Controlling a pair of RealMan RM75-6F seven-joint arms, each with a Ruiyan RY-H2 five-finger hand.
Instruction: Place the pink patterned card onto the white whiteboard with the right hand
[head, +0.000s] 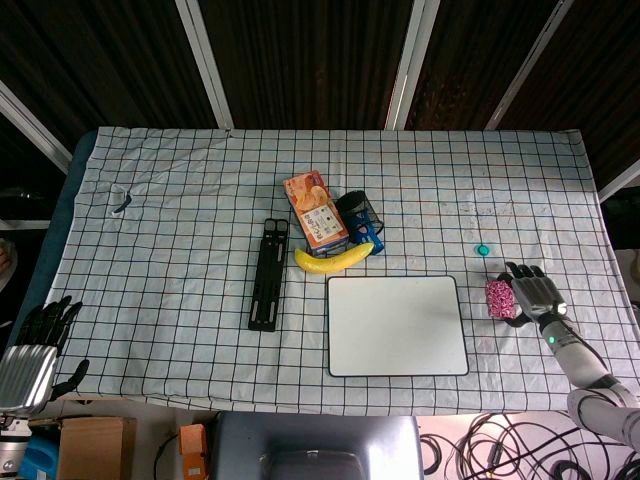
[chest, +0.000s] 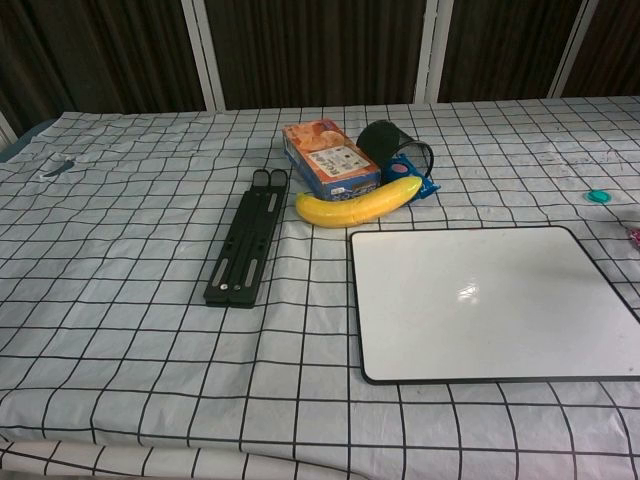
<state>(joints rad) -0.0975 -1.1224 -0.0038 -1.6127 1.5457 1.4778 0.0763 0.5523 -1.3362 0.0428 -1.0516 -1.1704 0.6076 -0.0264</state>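
Right hand (head: 533, 292) grips the pink patterned card (head: 499, 298) just right of the white rectangular whiteboard (head: 397, 325) on the gridded surface (head: 180, 250). Black mesh cup (head: 357, 211) lies tipped, contents indiscernible.

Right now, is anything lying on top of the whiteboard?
Nothing lies on the whiteboard; its whole surface shows. The pink card sits off its right edge, at the right hand.

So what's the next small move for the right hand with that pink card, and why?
Probably lift the pink card a little and carry it left toward the whiteboard. The right hand appears to have its fingers around the card, which is beside the board's right edge, not on it. The board's surface is bare.
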